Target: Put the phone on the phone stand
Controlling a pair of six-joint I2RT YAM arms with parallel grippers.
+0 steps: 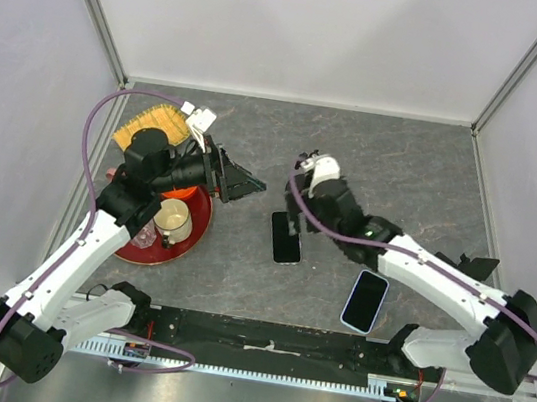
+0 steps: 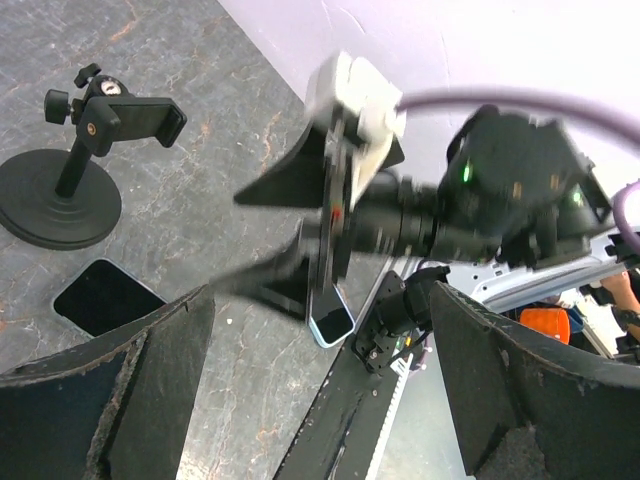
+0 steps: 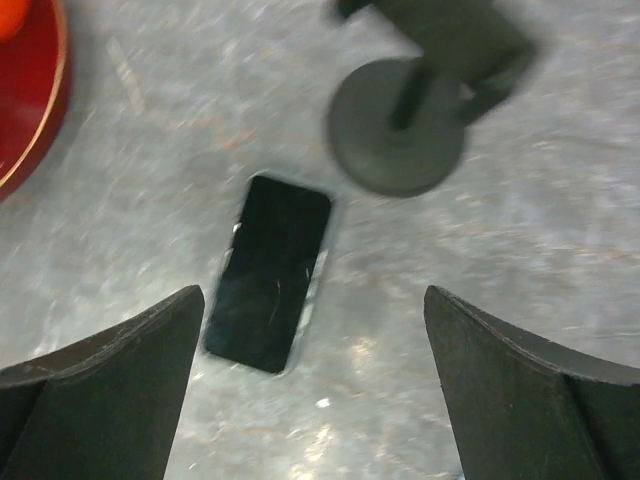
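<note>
Right gripper (image 3: 312,300) spread wide, empty, above phone (image 3: 268,272) lying flat on table (image 3: 530,270). Left gripper (image 2: 320,298) wide apart too, gripping nothing.

Black phone (image 1: 286,237) flat, screen up, mid-scene, just near of black stand (image 2: 72,168); stand upright on round base, clamp tilted. Second phone (image 1: 365,301), pale-rimmed, flat, nearer right

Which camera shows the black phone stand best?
Left wrist: the black round-based phone stand shows base, stem and clamp sharply. Right wrist blurs it and crops its top; overhead, the right arm mostly hides it.
</note>
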